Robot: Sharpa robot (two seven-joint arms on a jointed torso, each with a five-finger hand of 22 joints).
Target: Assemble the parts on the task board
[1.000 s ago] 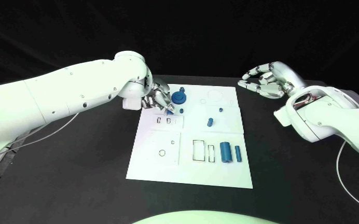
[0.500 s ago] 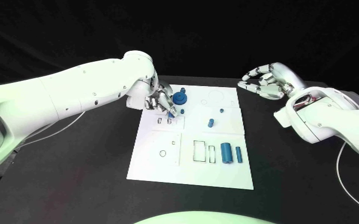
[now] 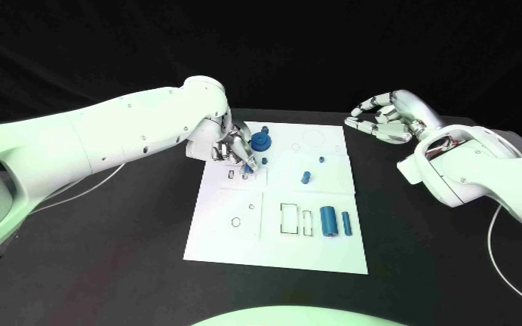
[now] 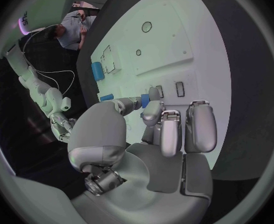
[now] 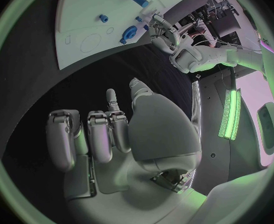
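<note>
Head view. The left hand (image 3: 231, 149) sits at the upper left of the white task board (image 3: 228, 243), fingers drawn together and pointing down, with a small blue part (image 3: 248, 167) pinched at their tips. The left wrist view shows this part (image 4: 144, 100) nipped between the thumb and a fingertip (image 4: 151, 110), right beside the nearer of the two small rectangular slots (image 3: 239, 176) in the board's upper left quarter. Whether the part already touches the board cannot be told.

Risk, as a judgement: the part is small and held only at the fingertips, so a slight tilt or offset on descent could jam it against a slot edge or twist it out of the pinch; pressing while misaligned could also shift the board on the black table (image 3: 120, 266). The blue round part (image 3: 261, 142) stands just beside the hand, above it in the frame, and could be knocked by the fingers.

The right hand (image 3: 383, 122) hangs over the table at the upper right of the frame, off the board's right edge, fingers curled loosely inward and holding nothing; the right wrist view shows its fingers (image 5: 90, 134) folded toward an empty palm.

Other parts: a short blue peg (image 3: 307, 178) at mid-board and two blue cylinders (image 3: 335, 222) at lower right.
</note>
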